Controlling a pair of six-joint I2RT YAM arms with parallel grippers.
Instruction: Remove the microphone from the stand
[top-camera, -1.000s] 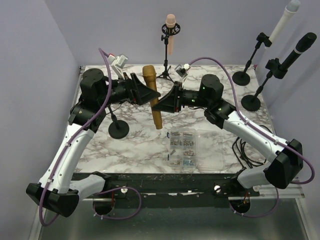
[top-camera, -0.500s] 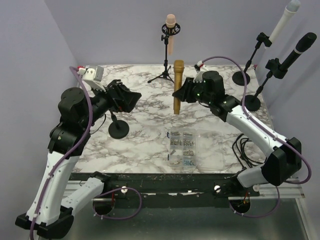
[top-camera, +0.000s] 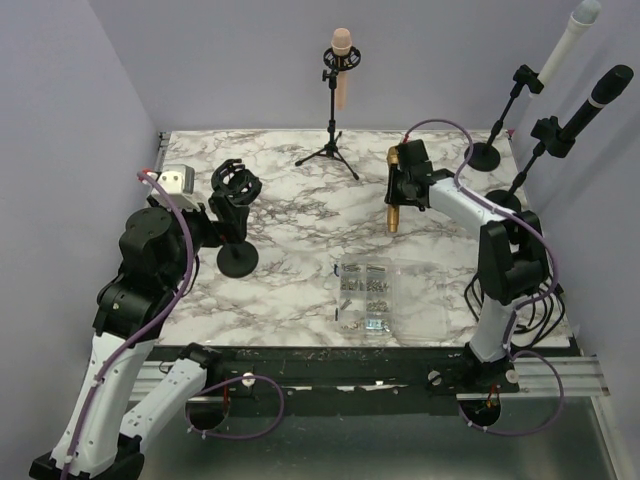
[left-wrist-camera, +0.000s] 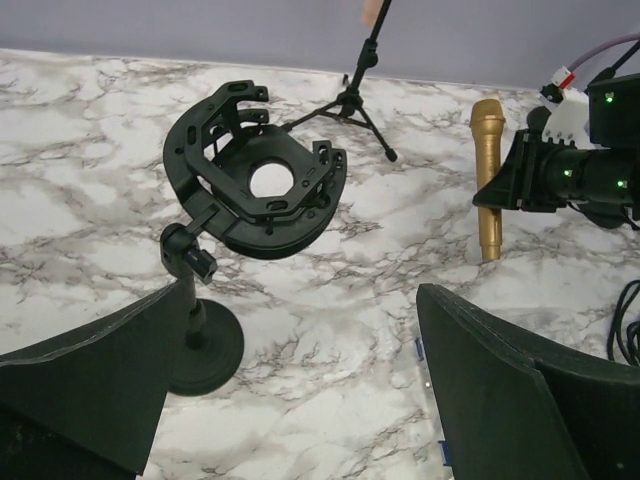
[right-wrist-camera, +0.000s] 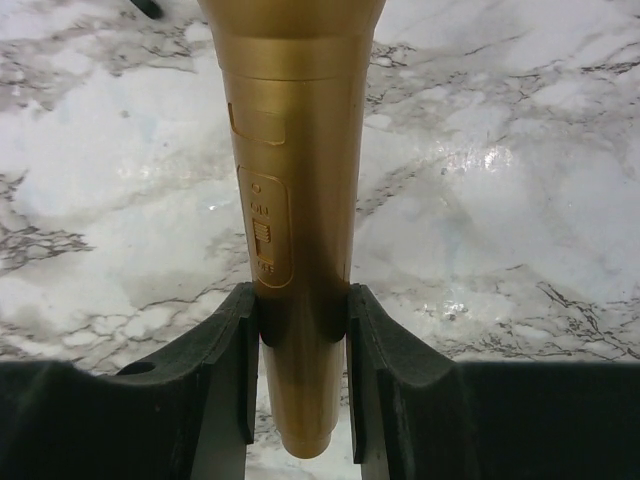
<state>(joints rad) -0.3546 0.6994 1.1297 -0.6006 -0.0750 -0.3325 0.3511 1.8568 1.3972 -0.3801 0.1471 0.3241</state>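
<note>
The removal itself is looking done: the right claw (right-wrist-camera: 301, 330) is pinching the gold microphone (right-wrist-camera: 300, 150) near the middle of its body, pads pressing both sides, and holding it upright with its tail at or just above the counter (top-camera: 300, 290). That is well apart from the stand (top-camera: 238, 258), whose cradle (left-wrist-camera: 232, 208) is sitting empty. The left claw (left-wrist-camera: 300, 295) is gaping wide, gripping nothing, near that cradle. The next move, I judge, is calling for lowering the microphone gently and letting go

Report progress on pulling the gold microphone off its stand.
Done: the gold microphone is out; the ring of the black shock-mount stand sits empty. In hand: the right gripper clamps it upright over the marble tabletop. The left gripper is open. Left, likely: lay it down, release.
</note>
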